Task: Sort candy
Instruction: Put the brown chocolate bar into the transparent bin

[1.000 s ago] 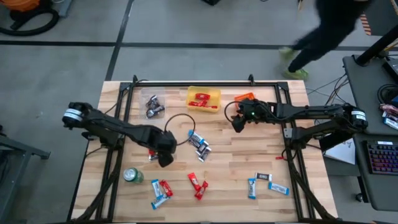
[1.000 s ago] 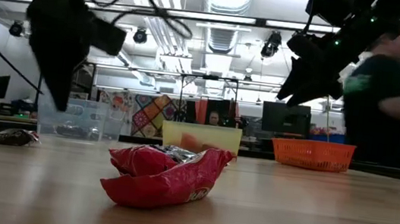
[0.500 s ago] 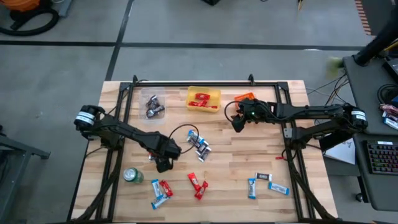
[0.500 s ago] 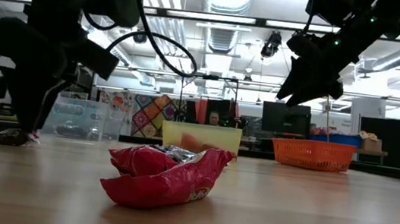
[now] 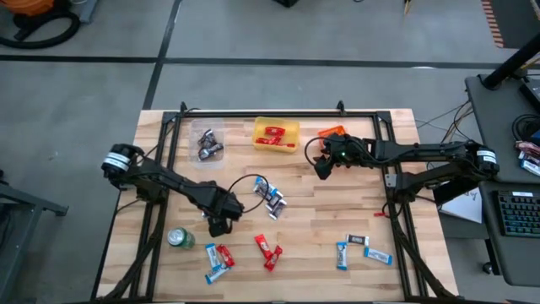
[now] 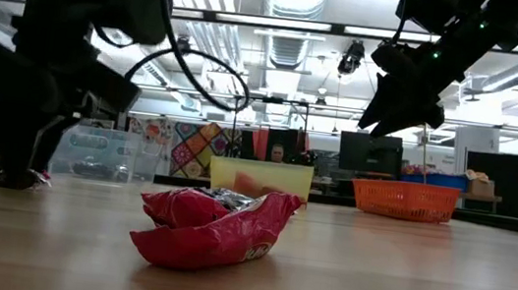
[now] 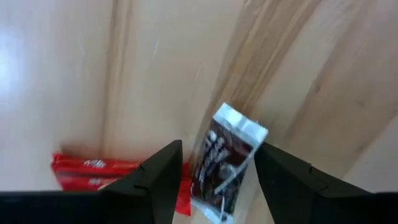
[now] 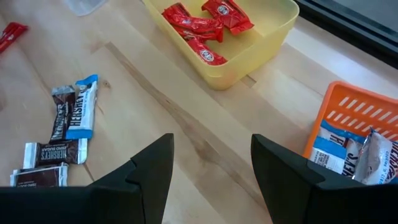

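Straddling one dark candy bar [image 7: 225, 163], left claw [image 7: 214, 177] spread; one red bar [image 7: 93, 173] beside.

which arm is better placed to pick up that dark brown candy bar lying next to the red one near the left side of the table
Left. The left gripper is open and down at the table, with the dark brown bar lying between its fingers beside the red bar. The right gripper hangs open far off, near the yellow tub.

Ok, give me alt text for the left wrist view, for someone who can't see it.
The left claw hangs open just above a dark brown, silver-ended candy bar lying on the wooden table, one finger on either side of it. A red candy bar lies flat right beside the dark one, partly hidden behind a finger.
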You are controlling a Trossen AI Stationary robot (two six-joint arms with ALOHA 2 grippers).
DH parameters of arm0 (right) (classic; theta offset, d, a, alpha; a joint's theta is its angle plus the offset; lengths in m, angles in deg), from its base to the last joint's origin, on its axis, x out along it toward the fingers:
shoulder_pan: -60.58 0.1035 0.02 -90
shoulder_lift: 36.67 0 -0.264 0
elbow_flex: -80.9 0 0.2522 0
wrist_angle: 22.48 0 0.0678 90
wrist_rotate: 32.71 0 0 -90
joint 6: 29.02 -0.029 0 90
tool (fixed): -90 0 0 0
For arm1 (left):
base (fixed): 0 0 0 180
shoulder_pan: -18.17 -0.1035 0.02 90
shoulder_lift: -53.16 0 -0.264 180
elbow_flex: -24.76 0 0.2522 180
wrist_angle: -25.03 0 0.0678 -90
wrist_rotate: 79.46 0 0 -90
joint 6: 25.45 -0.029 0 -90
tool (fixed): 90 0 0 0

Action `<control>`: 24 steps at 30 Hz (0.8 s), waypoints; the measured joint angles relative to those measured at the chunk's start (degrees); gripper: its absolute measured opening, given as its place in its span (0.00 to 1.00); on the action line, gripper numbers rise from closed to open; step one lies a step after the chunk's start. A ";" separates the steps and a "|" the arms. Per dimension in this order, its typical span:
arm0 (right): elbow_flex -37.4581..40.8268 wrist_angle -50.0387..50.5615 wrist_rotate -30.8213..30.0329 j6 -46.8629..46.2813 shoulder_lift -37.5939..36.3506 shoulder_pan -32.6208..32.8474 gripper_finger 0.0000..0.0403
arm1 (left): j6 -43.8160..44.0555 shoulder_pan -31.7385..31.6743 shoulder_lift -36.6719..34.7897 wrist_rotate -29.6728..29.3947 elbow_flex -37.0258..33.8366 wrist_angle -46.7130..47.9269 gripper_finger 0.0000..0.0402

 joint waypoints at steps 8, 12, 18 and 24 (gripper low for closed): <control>0.00 -0.13 0.04 0.00 0.00 0.94 0.50 | -2.08 0.00 1.24 0.09 -0.08 -1.13 0.39; 0.01 -0.13 0.07 0.00 0.00 1.38 0.50 | -2.68 0.04 0.83 0.30 -0.04 -1.40 0.27; 0.02 -0.12 0.11 0.00 0.00 1.56 0.50 | -3.10 -0.02 -0.03 -0.38 -0.04 -1.55 0.07; 0.02 -0.11 0.16 0.00 0.00 1.56 0.50 | -4.71 -0.07 -3.99 -0.40 -0.04 -2.02 0.02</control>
